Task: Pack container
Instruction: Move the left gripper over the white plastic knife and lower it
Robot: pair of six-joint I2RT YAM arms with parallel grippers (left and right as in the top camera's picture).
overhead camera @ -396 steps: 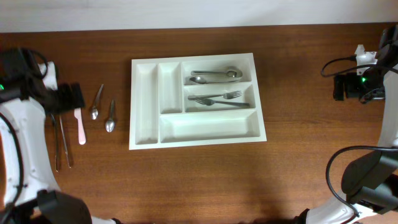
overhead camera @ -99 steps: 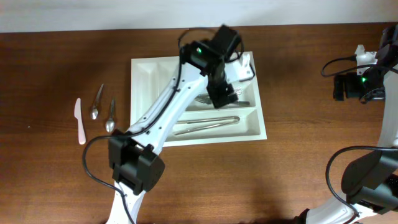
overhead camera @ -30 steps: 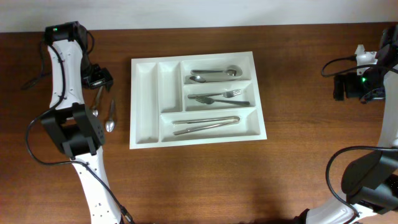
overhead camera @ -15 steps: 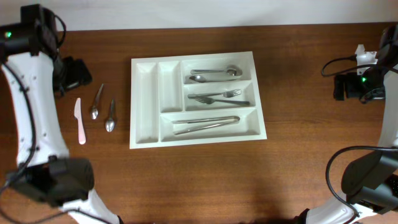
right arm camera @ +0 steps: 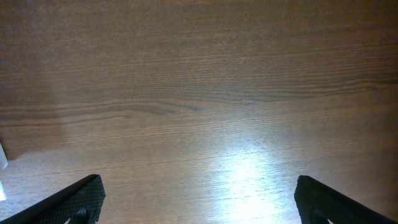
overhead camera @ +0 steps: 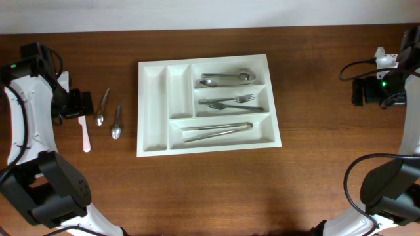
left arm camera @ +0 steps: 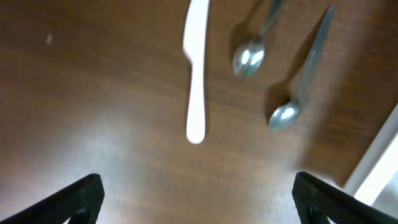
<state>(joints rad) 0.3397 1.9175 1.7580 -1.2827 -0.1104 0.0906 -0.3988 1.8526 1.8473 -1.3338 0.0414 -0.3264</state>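
The white cutlery tray [overhead camera: 154,147] lies mid-table. Its top long compartment holds spoons [overhead camera: 226,78], the middle one forks [overhead camera: 233,103], the bottom one a pair of metal tongs [overhead camera: 216,131]; the two narrow upright compartments are bare. Left of it lie a pale pink plastic knife [overhead camera: 84,133] and two metal spoons [overhead camera: 103,107] [overhead camera: 117,122]. My left gripper [overhead camera: 77,103] hovers open over the knife's upper end; in the left wrist view the knife [left arm camera: 196,74] and both spoons [left arm camera: 254,50] [left arm camera: 298,93] lie ahead of the open fingers [left arm camera: 198,202]. My right gripper [right arm camera: 198,202] is open over bare wood.
The right arm [overhead camera: 380,88] rests at the table's far right edge with cables. A corner of the tray [left arm camera: 379,180] shows at the right edge of the left wrist view. The table is brown wood.
The left arm placed a pair of tongs in the bottom compartment, swung back left, and in the last half second dropped down to hover over the pink knife. The right arm stayed still.
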